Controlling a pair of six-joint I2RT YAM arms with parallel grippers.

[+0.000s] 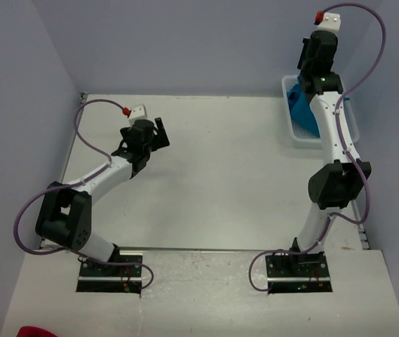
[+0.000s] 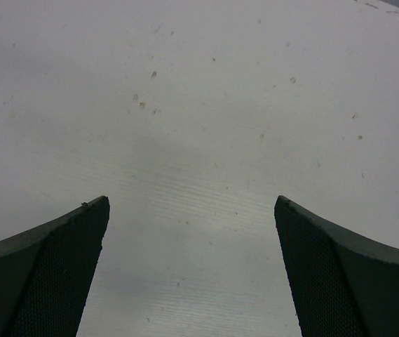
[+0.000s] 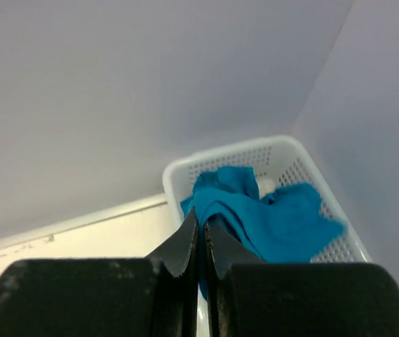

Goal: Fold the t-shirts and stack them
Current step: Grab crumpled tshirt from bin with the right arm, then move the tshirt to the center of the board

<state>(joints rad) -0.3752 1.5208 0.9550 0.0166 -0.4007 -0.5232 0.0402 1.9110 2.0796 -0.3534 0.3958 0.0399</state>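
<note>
A teal-blue t-shirt point(image 3: 276, 217) lies bunched in a white perforated basket point(image 3: 178, 172) at the table's far right. In the top view the t-shirt point(image 1: 301, 105) shows partly behind my right arm. My right gripper point(image 3: 200, 219) is shut on a fold of the t-shirt and holds it up over the basket's near edge. My left gripper point(image 2: 192, 210) is open and empty, its two dark fingers point(image 2: 66, 260) wide apart well above the bare white table. In the top view the left gripper point(image 1: 158, 133) hangs over the table's left part.
The white basket point(image 1: 292, 133) stands against the right wall at the back corner. Grey walls close in the table at the back and both sides. A red object point(image 1: 36, 331) lies at the bottom left, off the table.
</note>
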